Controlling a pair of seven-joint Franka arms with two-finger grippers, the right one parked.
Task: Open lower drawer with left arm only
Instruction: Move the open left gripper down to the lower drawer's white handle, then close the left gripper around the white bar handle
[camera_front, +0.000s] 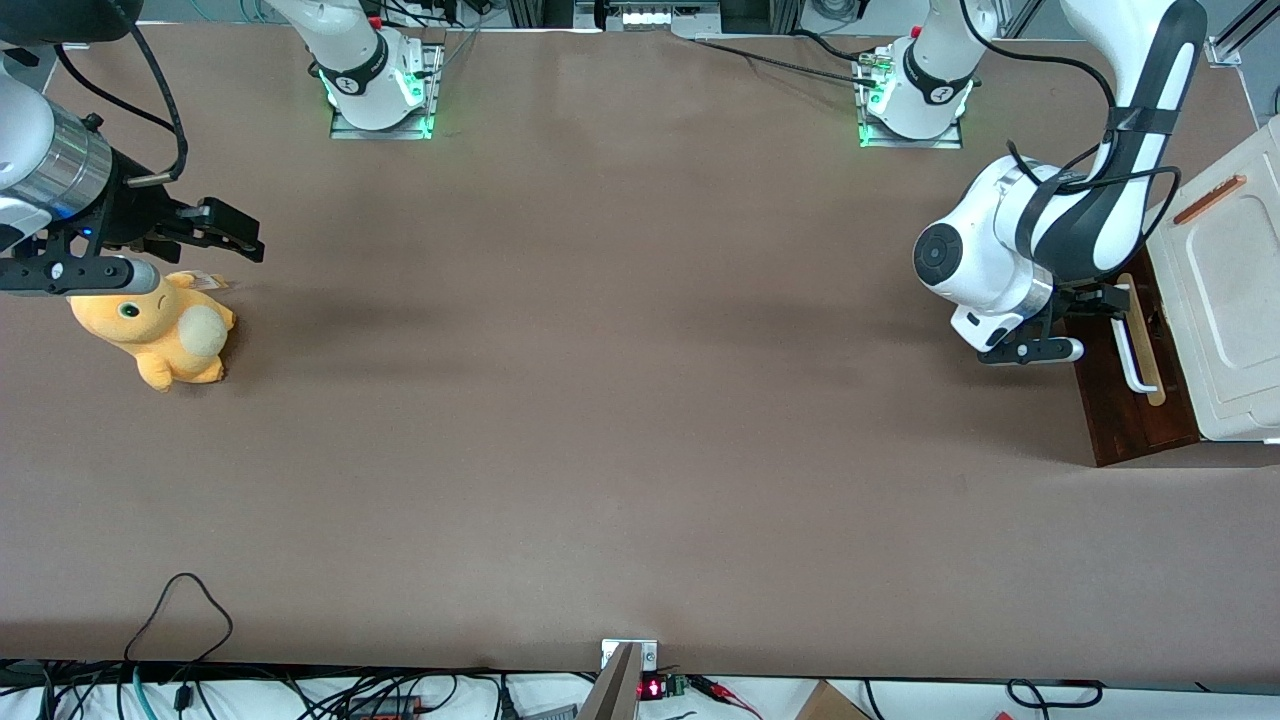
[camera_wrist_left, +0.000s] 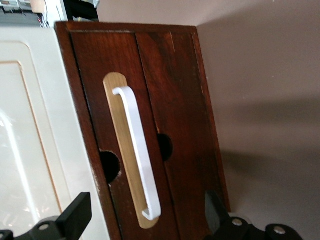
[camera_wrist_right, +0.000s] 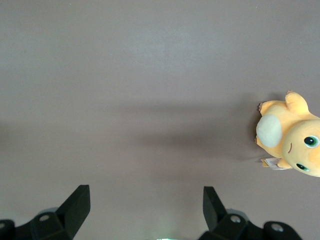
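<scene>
- Spread wide, the gripper (camera_wrist_left: 145, 220) of the left arm (camera_front: 1060, 230) hangs above the dark wooden front of the lower drawer (camera_wrist_left: 165, 125), holding nothing; one finger (camera_wrist_left: 75, 215) shows over the cream cabinet top (camera_front: 1225, 290), the other at the drawer's table-side edge.
- A white bar handle (camera_wrist_left: 137, 155) runs along a tan strip on the upper drawer front, untouched.
- This cabinet sits at the working arm's end of the brown table (camera_front: 600, 400).
- An orange plush toy (camera_front: 160, 330) lies toward the parked arm's end.
</scene>
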